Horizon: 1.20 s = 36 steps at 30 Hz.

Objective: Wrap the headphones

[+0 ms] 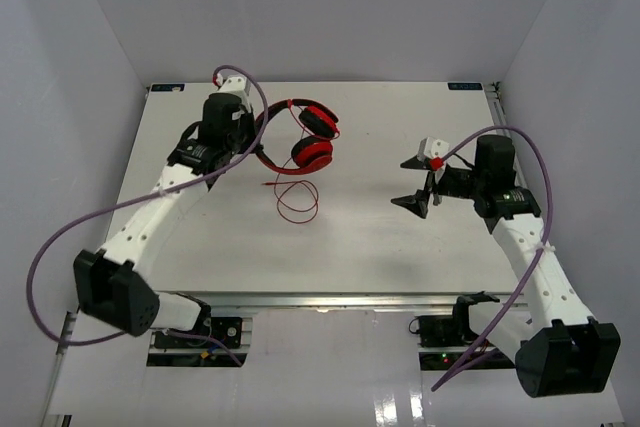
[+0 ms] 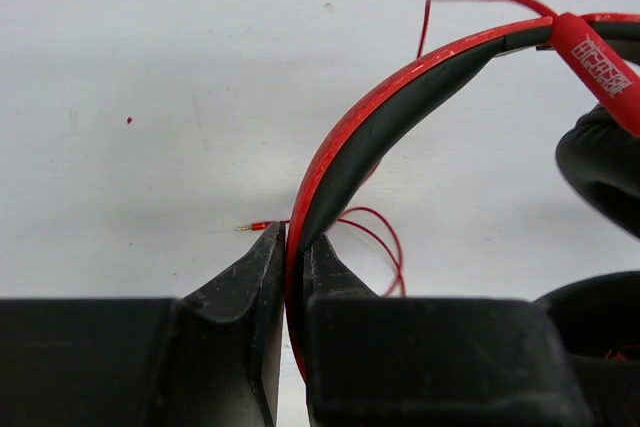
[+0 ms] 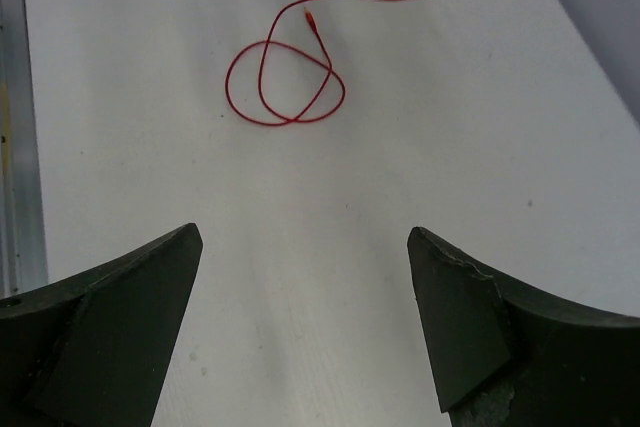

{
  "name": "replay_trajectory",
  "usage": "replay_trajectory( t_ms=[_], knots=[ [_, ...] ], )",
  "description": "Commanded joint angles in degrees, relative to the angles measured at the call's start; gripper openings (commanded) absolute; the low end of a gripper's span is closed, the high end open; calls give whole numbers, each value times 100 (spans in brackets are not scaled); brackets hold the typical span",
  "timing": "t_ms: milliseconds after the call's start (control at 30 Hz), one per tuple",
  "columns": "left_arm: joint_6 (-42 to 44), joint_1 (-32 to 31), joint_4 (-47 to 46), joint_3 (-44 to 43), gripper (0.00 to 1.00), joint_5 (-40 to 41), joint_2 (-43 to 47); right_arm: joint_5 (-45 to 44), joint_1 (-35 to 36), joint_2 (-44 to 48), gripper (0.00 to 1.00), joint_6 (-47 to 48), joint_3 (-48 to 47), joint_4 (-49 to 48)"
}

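Note:
The red headphones (image 1: 310, 137) with black ear pads are held up over the table's back middle. My left gripper (image 2: 295, 242) is shut on their red-and-black headband (image 2: 380, 117), which runs up between the fingers. The thin red cable (image 1: 297, 199) lies looped on the table in front of the headphones; its loop (image 3: 285, 82) and plug tip (image 3: 308, 17) show in the right wrist view, and the plug (image 2: 258, 226) shows just beyond the left fingers. My right gripper (image 1: 418, 182) is open and empty, over the table to the right of the cable.
The white table (image 1: 370, 237) is walled by white panels on three sides. Thick purple robot cables (image 1: 545, 172) arc off both arms. A small red speck (image 2: 129, 120) lies on the table.

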<state>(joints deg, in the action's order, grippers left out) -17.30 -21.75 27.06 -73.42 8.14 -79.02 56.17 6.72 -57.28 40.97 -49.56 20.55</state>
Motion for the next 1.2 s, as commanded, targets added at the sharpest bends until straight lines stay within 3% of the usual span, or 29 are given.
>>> replay_trajectory(
  t_ms=[0, 67, 167, 400, 767, 967, 1167],
  knots=[
    [234, -102, -14, 1005, 0, -1302, 1186, 1326, 172, -508, 90, 1976, -1089, 971],
    [369, -110, 239, 1124, 0, -1817, 1579, 1477, 195, -846, 90, 1738, -1533, 815],
    [384, -119, 565, 1171, 0, -2476, 1869, 1685, 303, -1159, 90, 650, -1723, 40],
    [71, -119, 851, 812, 0, -2990, 2036, 1295, 1346, -1167, 90, -2495, 115, -3743],
    [-456, -119, 1172, -339, 0, -3240, 1781, 111, 1747, -2216, 90, -5310, 322, -6683],
    [-715, -126, 1165, -746, 0, -3087, 1580, 56, 1996, -2918, 90, -8260, 329, -8897],
    [-1080, -128, 1002, -1017, 0, -3053, 1325, -112, 2487, -3182, 90, -8621, 309, -9456]
  ],
)
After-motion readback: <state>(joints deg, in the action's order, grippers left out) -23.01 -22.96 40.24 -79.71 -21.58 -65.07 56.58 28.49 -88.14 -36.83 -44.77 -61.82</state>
